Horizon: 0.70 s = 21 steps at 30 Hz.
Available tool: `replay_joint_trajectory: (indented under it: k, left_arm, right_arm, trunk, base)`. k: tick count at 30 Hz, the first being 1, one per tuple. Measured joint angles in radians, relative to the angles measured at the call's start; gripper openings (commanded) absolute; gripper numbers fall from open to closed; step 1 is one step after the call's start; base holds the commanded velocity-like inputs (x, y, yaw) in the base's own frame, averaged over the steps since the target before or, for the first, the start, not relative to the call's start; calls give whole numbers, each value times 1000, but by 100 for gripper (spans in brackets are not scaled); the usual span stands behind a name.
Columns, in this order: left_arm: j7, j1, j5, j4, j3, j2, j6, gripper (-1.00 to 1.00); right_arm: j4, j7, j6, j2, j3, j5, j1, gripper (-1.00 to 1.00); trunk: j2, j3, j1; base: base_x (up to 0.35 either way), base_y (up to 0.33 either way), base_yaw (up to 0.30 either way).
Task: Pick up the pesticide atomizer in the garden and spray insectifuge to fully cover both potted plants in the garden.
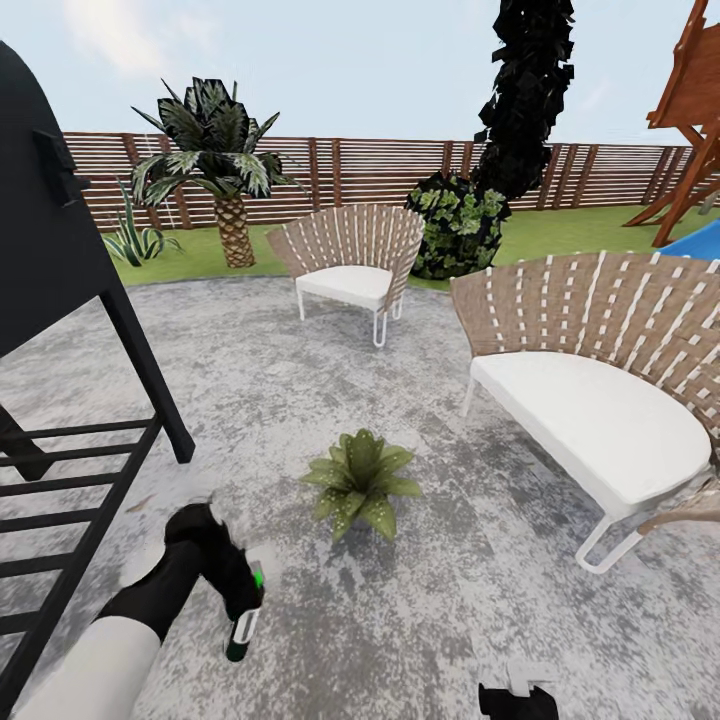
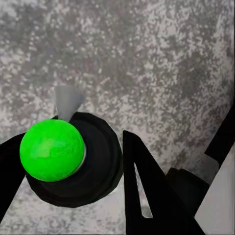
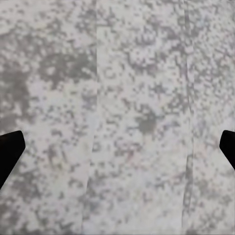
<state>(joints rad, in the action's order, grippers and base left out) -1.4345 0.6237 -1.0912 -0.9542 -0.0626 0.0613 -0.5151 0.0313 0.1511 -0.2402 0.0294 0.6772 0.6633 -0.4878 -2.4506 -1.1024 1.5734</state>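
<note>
Above the patio [image 1: 420, 620], left pincer [image 1: 243, 600] clamps the dark, green-glowing pesticide atomizer [image 1: 241, 632].

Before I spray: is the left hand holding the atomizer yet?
Yes, the left hand grips the atomizer above the patio.

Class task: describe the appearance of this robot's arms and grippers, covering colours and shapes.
The left arm has a white forearm shell, then a bulky black wrist. The left gripper has flat, black, tapered fingers. The right gripper shows two dark finger tips; the head view shows a black and white piece.
</note>
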Motion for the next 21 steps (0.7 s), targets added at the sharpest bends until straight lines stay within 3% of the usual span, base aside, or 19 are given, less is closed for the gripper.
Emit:
replay_joint_trajectory:
  k: [2,3,4,6,8,10,12,13,16,21]
  left_arm:
    - [75,-48,92,5,8,2,28,-100]
    - [105,-68,122,6,11,2,55,-100]
    - [152,-92,155,8,14,2,106,-100]
    - [214,-115,182,19,38,3,166,-100]
    - [262,-126,195,88,90,0,233,-100]
    - [298,-128,198,154,111,-7,332,-100]
    - [367,-128,200,226,118,-14,424,-100]
    - [400,-129,200,265,118,-18,449,-100]
    - [421,-129,203,301,118,-20,513,-100]
    - [403,-157,196,295,134,-43,488,-100]
  right_arm:
    - [1,-4,-1,1,1,-2,0,100]
    - [2,-7,-1,1,2,-8,0,100]
    - [4,-14,-2,1,10,-34,0,100]
    - [8,-20,-2,3,30,-101,0,100]
    - [44,-24,-3,17,46,-203,0,100]
    - [114,-37,-3,26,50,-286,0,100]
    - [179,-149,-2,38,51,-396,1,100]
    - [199,-257,-2,42,54,-436,1,100]
    - [211,-427,-3,45,52,-462,-3,100]
    - [239,-407,-13,16,52,-457,-31,100]
  trunk:
    - [0,0,0]
    - [0,0,0]
    - [0,0,0]
    - [0,0,0]
    - [0,0,0]
    - [0,0,0]
    - [0,0,0]
    - [0,0,0]
    - [0,0,0]
    - [0,0,0]
  base:
    - [-1,1,0]
    - [0,0,0]
    - [0,0,0]
    - [0,0,0]
    - [0,0,0]
    - [0,0,0]
    - [0,0,0]
    - [0,0,0]
    - [0,0,0]
    - [0,0,0]
